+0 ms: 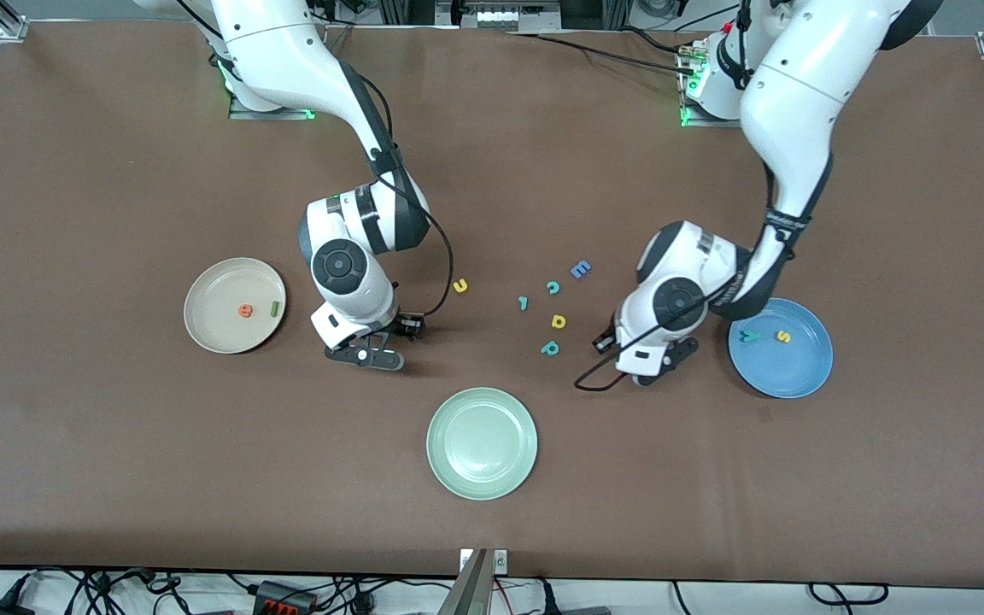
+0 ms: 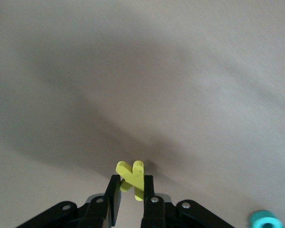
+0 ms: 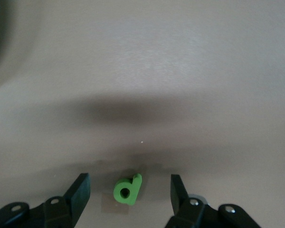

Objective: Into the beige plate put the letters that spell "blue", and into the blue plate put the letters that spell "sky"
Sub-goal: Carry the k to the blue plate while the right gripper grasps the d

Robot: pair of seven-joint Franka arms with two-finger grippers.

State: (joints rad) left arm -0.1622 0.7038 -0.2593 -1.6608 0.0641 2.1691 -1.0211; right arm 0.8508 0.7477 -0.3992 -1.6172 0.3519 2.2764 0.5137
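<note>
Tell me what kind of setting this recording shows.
Likely a robotics lab bench: a brown-covered table framed by metal rails, cables and power strips along its edge, with small foam letters and plain round plates laid out as sorting props.

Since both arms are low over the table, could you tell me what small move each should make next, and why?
Probably the left gripper, shut on the yellow foam k, should lift toward the round blue plate; the right gripper, open around the green foam d, should close.
</note>
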